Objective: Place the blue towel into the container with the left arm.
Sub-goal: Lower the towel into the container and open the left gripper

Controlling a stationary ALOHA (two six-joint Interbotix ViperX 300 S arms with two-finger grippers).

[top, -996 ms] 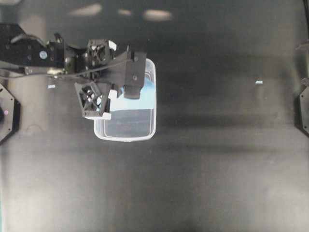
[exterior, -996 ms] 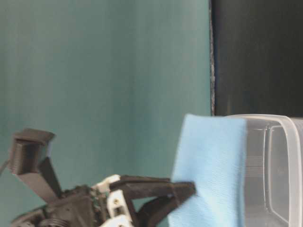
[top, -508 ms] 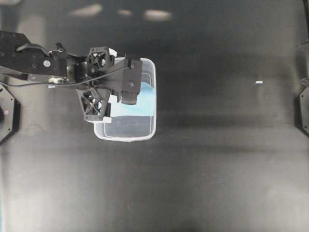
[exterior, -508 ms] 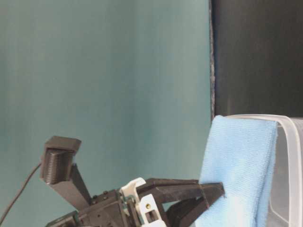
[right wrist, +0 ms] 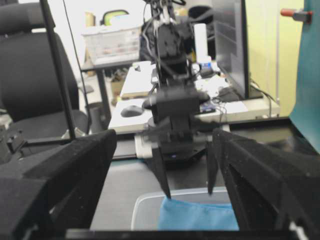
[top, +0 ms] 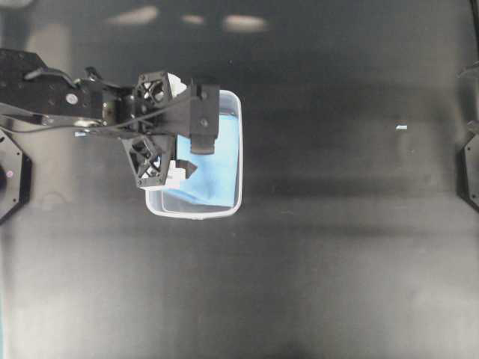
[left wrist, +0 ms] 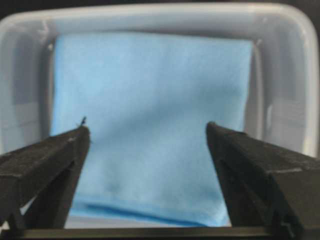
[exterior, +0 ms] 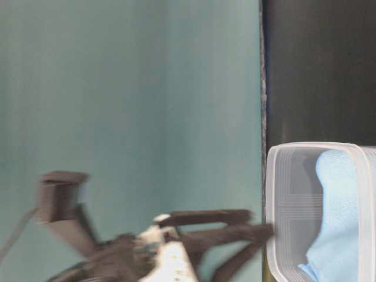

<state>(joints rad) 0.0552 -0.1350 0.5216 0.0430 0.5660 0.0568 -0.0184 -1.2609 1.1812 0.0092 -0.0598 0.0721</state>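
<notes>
The blue towel (top: 221,161) lies inside the clear container (top: 193,214), covering most of its floor. My left gripper (top: 174,126) hovers over the container's left side, open and holding nothing. In the left wrist view its two black fingers (left wrist: 55,155) stand wide apart above the towel (left wrist: 150,95), with the container rim (left wrist: 282,25) around it. The table-level view shows the towel (exterior: 338,223) sunk inside the container (exterior: 276,176) and the gripper (exterior: 258,232) blurred beside it. My right gripper (right wrist: 165,145) is open and empty, far off, facing the left gripper (right wrist: 189,192), the towel (right wrist: 200,217) and the container (right wrist: 145,205).
A small white scrap (top: 402,128) lies on the black table at the right. Black arm mounts sit at the left edge (top: 11,176) and right edge (top: 470,172). A teal wall (exterior: 129,117) stands behind the table.
My left gripper has opened and let go of the towel. The towel, earlier hanging over the container's rim from the jaws, has dropped down flat inside it.
</notes>
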